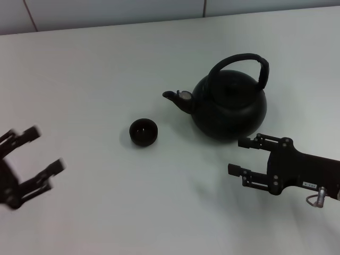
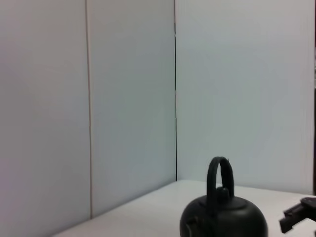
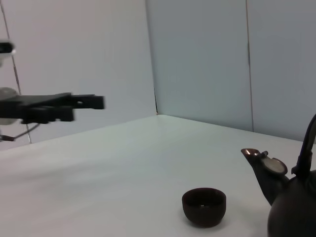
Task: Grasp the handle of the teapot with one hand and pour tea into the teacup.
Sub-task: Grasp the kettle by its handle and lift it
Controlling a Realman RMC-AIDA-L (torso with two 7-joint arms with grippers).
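Smooth white matte tabletop (image 1: pixel 106 69) spans the whole work area. Behind it stands a pale grey panelled wall (image 2: pixel 128 98), with thin dark vertical seams (image 2: pixel 175 94) between panels.

handle (image 1: pixel 241 59): i see open air around its arch.
teacup (image 1: pixel 143 132): stands apart from the spout (image 1: pixel 172 96).
right gripper (image 1: pixel 241 156): near teapot (image 1: pixel 229 106), gap between.

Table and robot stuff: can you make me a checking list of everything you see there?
Surface: white table, bare apart from the two things.
Job's things: teapot upright, handle raised, spout toward the teacup; cup stands apart from it.
Clutter: nothing seen.
Grippers: left gripper open, far left, holding nothing; right gripper open, just in front of the teapot, not touching.
Cables: short one looped at the right gripper's wrist.
Surroundings: pale panelled walls.
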